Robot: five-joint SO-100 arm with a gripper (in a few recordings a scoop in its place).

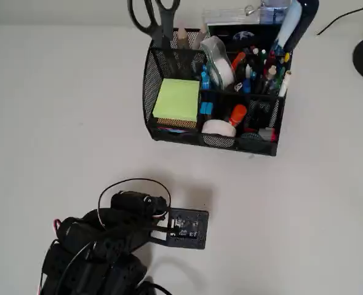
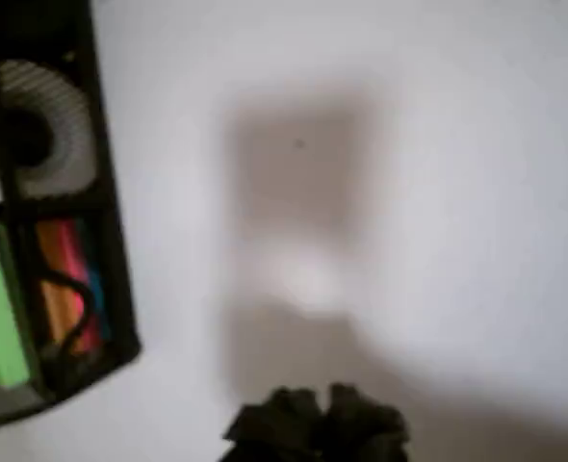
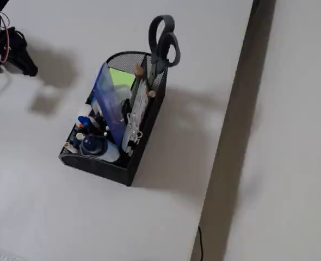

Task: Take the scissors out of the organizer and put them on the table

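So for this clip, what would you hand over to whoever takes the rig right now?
Pincer: over bare table, apart from the organizer, holding nothing; too blurred and dark to say if it is open or shut.
Scissors: blades down in the organizer's back corner slot, black handles sticking up above the rim, beside the green note pad.
Done: nothing yet.
Left: reach over, grip the handles, lift the scissors straight out and lay them on the table.

Bright, soft shadows; blurred wrist view
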